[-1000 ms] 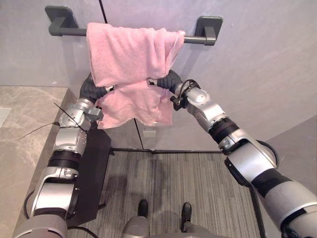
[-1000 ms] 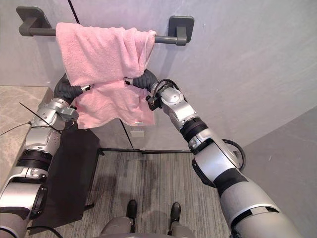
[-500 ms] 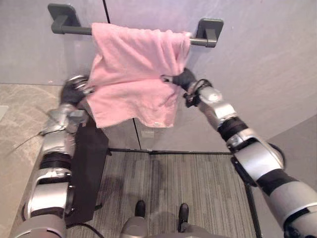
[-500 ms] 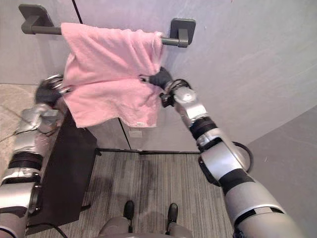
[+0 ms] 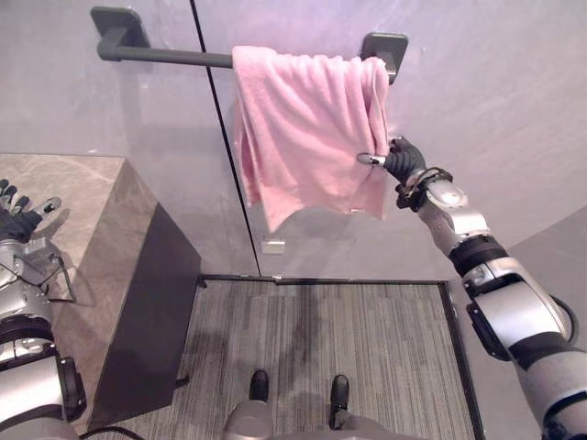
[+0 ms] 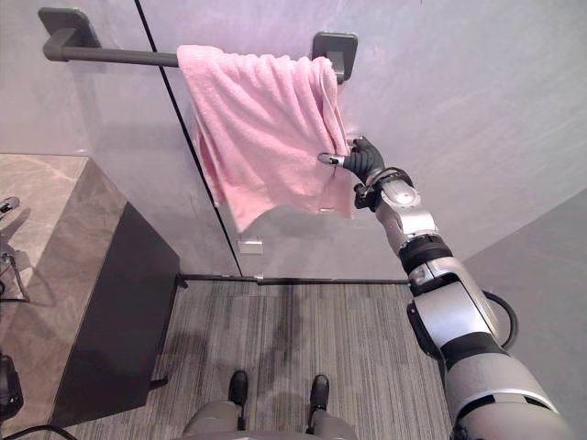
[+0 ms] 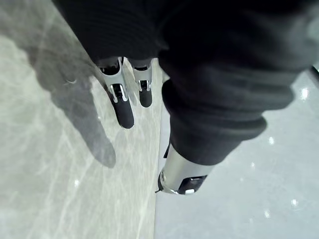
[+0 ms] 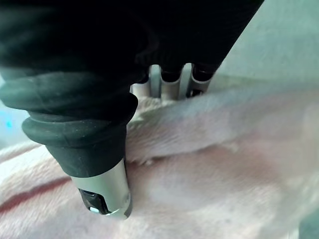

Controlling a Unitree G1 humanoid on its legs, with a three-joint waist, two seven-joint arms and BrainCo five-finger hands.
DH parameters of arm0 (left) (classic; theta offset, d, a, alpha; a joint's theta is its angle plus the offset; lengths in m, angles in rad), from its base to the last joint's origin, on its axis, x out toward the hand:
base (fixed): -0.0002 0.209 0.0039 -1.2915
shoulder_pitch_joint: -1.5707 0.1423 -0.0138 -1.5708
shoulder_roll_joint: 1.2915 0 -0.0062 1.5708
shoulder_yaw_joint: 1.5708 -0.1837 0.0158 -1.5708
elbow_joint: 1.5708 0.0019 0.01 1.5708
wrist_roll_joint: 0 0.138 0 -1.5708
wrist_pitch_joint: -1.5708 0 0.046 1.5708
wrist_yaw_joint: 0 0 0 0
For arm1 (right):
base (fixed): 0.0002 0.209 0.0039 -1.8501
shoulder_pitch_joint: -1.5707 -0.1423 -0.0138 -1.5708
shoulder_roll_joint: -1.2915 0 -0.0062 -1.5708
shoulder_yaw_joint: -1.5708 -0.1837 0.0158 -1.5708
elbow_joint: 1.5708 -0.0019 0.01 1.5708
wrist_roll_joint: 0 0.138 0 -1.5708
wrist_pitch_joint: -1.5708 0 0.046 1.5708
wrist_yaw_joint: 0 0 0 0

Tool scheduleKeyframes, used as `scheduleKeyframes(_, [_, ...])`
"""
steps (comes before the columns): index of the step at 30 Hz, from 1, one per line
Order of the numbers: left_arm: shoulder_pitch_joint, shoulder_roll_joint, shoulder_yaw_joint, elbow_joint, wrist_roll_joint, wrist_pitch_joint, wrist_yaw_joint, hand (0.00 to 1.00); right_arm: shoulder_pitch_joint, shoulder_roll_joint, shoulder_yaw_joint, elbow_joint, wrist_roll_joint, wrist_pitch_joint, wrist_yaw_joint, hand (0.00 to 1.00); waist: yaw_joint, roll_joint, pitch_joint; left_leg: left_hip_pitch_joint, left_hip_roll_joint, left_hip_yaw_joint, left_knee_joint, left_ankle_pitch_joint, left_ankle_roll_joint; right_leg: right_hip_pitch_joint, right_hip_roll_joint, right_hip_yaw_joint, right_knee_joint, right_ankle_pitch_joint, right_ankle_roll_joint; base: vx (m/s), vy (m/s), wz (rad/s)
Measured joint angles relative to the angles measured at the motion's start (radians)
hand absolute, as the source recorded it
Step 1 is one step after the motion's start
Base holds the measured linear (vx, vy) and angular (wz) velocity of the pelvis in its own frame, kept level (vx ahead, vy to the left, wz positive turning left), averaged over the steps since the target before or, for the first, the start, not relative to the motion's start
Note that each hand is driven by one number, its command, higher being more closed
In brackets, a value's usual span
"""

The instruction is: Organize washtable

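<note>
The pink towel (image 5: 307, 128) hangs folded over the right end of a dark grey towel bar (image 5: 165, 58) fixed to the pale wall (image 5: 486, 101). Its upper edge is bunched close to the bar's right bracket, and its lower edge runs at a slant, longer at the left corner. The left part of the bar is bare.

The right robot hand (image 5: 402, 161) is raised to the towel's right edge, about halfway down the cloth. In the right wrist view its fingers (image 8: 172, 82) go in behind a fold of the towel while the thumb (image 8: 102, 189) lies across the front, but it is opening to let go of the edge between them.

The left robot hand (image 5: 18, 218) is well apart from the towel, low at the left over the marble desk (image 5: 87, 188). Its fingers (image 7: 122, 104) are straight and hold nothing; whether they touch the stone is unclear. Below the towel lies a grey striped floor (image 5: 321, 330).
</note>
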Motion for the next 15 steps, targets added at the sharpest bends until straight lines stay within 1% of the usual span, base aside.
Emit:
scheduleKeyframes(2, [0.011,0.017,0.001,0.002,0.001,0.001,-0.001,0.0,0.002,-0.007,0.0,0.0,-0.001,0.005,0.0,0.0,-0.012,0.0,0.0,0.0,0.0,0.0,0.0,0.0,0.0,0.0,0.0,0.0,0.0,0.0,0.0,0.0,0.0,0.0])
scheduleKeyframes(6, [0.011,0.017,0.001,0.002,0.002,0.005,-0.003,0.0,0.006,-0.025,0.0,0.0,-0.004,0.013,0.001,0.0,-0.015,0.001,-0.001,0.006,0.0,0.006,0.002,0.0,0.0,0.003,0.0,0.007,0.0,0.002,0.0,-0.01,0.001,-0.05])
scheduleKeyframes(10, [0.004,0.017,0.0,0.002,0.003,0.015,-0.001,0.0,0.039,-0.066,-0.018,0.003,-0.046,0.028,-0.007,0.0,-0.017,0.007,-0.015,0.011,-0.001,0.006,0.004,0.0,0.001,0.009,0.0,0.007,0.0,0.003,-0.001,-0.03,0.002,-0.01])
scheduleKeyframes(11, [0.0,0.017,0.0,0.002,0.003,0.015,0.0,0.0,0.042,-0.066,-0.045,0.006,-0.05,0.029,-0.012,0.0,-0.018,0.011,-0.017,0.013,-0.002,0.005,0.004,0.0,0.001,0.012,0.0,0.006,0.0,0.003,-0.001,-0.02,0.003,0.04])
scheduleKeyframes(13, [-0.04,0.017,-0.005,-0.001,-0.001,0.017,0.012,0.0,0.043,-0.069,-0.172,0.017,-0.056,0.03,-0.06,0.0,-0.022,0.029,-0.027,0.016,-0.003,-0.005,0.009,0.0,0.001,0.023,-0.002,-0.004,0.0,0.003,-0.001,-0.01,0.001,0.14])
scheduleKeyframes(15, [-0.072,0.017,-0.005,-0.02,-0.014,0.016,0.024,0.0,0.042,-0.072,-0.247,0.017,-0.056,0.029,-0.091,0.0,-0.028,0.043,-0.035,0.023,-0.003,-0.017,0.011,0.0,0.001,0.036,-0.002,-0.018,0.0,0.001,-0.002,-0.01,0.0,0.18])
